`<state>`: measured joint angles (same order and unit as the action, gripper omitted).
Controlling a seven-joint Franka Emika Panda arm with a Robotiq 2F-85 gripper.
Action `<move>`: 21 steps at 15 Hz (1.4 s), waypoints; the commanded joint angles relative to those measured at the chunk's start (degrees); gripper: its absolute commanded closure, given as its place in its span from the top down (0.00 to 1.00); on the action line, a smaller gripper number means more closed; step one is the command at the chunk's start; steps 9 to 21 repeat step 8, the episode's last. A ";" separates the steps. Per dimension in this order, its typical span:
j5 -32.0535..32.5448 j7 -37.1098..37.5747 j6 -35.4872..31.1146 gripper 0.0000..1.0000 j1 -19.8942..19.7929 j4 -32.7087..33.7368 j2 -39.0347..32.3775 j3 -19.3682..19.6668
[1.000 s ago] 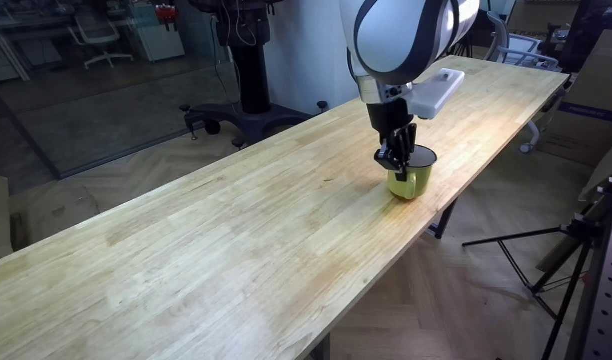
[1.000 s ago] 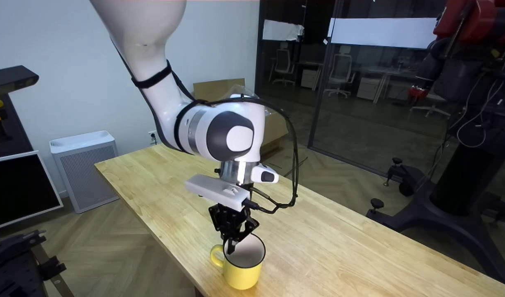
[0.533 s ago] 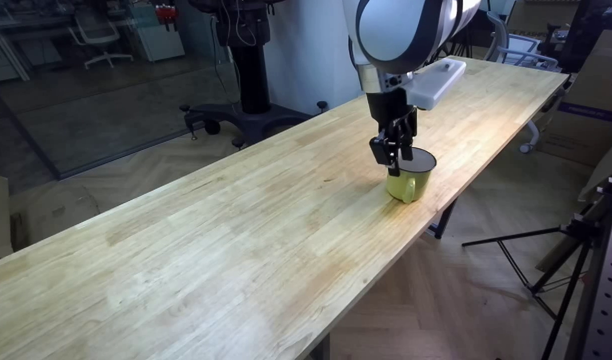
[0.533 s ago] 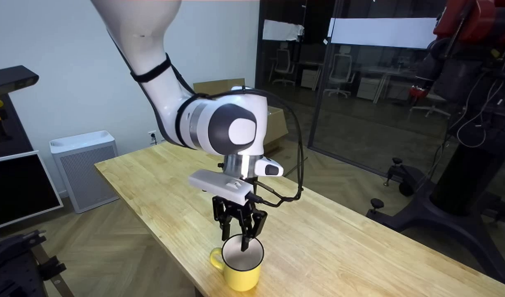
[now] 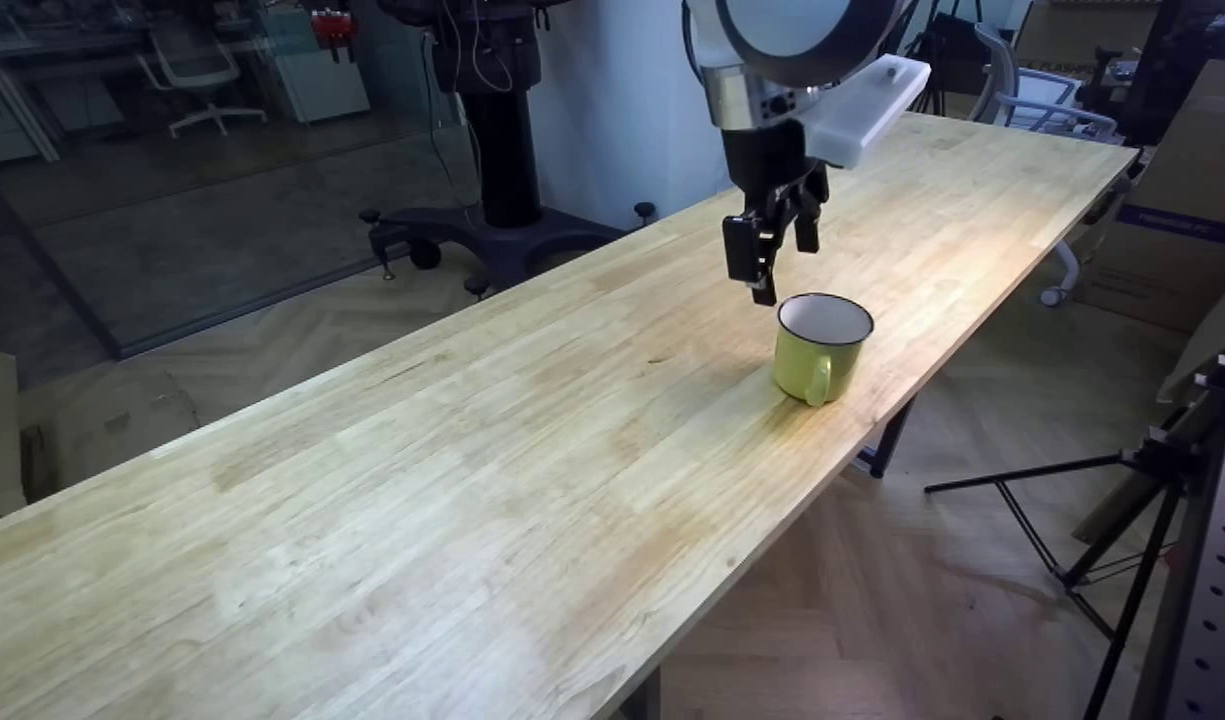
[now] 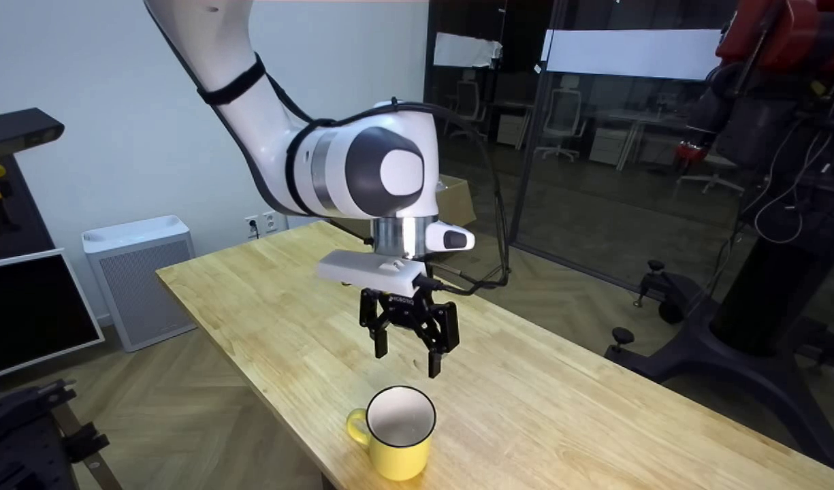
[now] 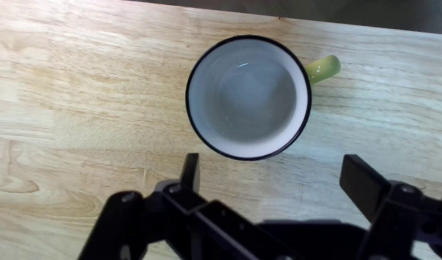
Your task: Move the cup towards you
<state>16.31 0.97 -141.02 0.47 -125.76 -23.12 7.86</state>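
While only exterior views show the outer wall of the cup (image 6: 400,450), the end effector (image 6: 408,361) hangs nearby, spread wide.

End effector (image 7: 271,156) & table (image 7: 98,122) ptly cut off @ btm, wrist view.

The cup (image 5: 818,356) is yellow-green, black-rimmed and whitish inside, the end effector (image 6: 408,360) black, the table (image 5: 452,480) grained tan.
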 commanded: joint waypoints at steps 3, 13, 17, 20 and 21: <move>2.12 5.43 -3.10 1.00 0.67 -2.49 3.76 0.82; -0.86 5.63 -2.71 1.00 0.15 -2.38 3.58 0.09; -0.86 5.63 -2.71 1.00 0.15 -2.38 3.58 0.09; -0.86 5.63 -2.71 1.00 0.15 -2.38 3.58 0.09; -0.86 5.63 -2.71 1.00 0.15 -2.38 3.58 0.09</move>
